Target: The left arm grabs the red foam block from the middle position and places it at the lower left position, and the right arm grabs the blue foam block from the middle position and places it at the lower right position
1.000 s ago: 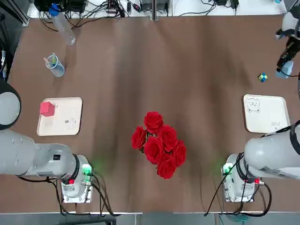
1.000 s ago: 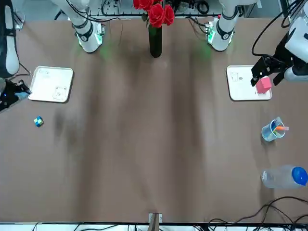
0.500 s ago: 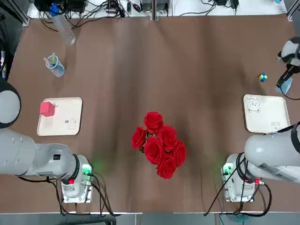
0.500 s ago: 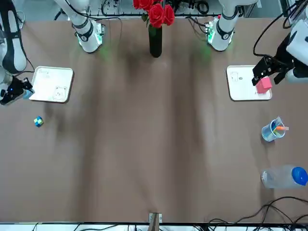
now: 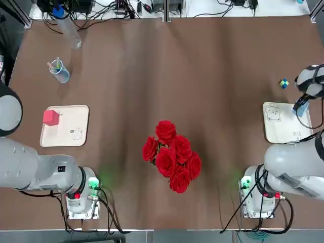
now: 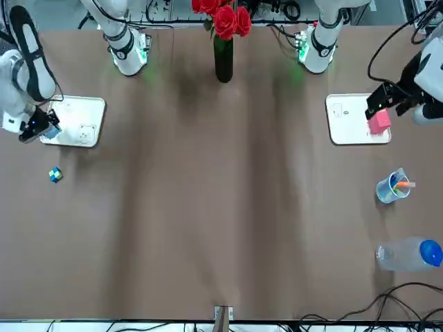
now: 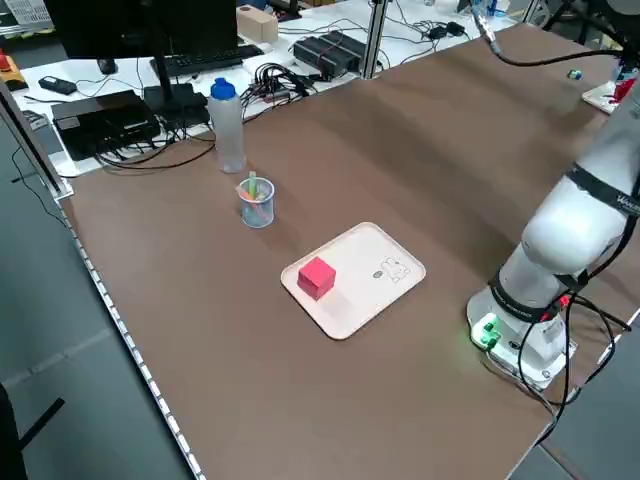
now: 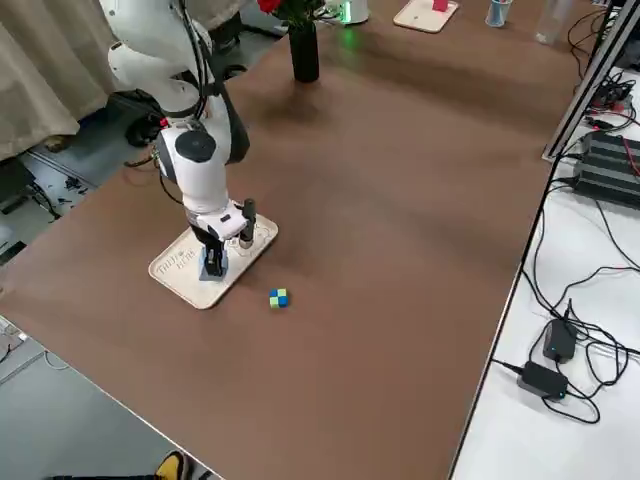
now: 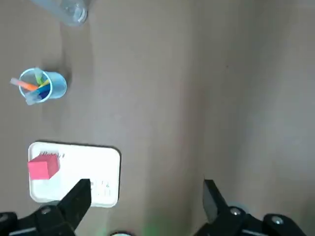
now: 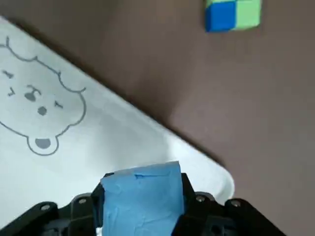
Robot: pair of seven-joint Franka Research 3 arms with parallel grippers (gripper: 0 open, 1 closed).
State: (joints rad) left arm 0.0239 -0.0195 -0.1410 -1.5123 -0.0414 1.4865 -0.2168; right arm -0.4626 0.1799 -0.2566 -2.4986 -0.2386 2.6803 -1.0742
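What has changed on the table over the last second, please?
The right gripper, shut on the blue block, has carried it from beyond the small multicoloured cube in over the far corner of the bear tray; it is not yet released. The red block stays on the left tray, and the left gripper stays open above it.

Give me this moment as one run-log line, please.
left gripper: open, idle | red foam block: on lower-left tray | right gripper: holding blue foam block over bear-face tray
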